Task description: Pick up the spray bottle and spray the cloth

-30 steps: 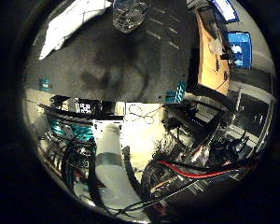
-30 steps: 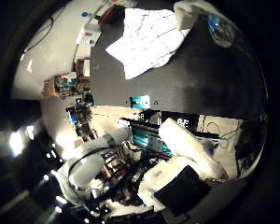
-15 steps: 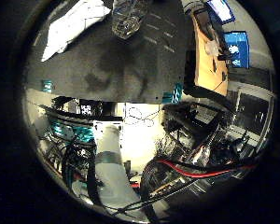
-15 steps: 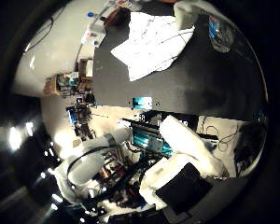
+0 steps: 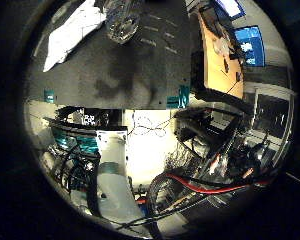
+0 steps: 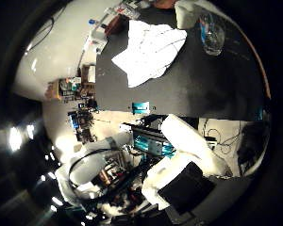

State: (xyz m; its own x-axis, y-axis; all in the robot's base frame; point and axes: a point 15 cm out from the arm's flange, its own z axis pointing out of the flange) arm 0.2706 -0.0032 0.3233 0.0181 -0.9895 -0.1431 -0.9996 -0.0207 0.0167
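Thumb-side palm view, left to right: white cloth [image 6: 148,54], crumpled, lying on the dark bench [image 6: 193,89]; clear spray bottle [image 6: 211,34] standing on the same bench, near the cloth but apart from it. White and black parts of the hand [image 6: 186,162] lie below the bench edge, away from both objects; whether its fingers are spread or curled cannot be told. It holds nothing visible.
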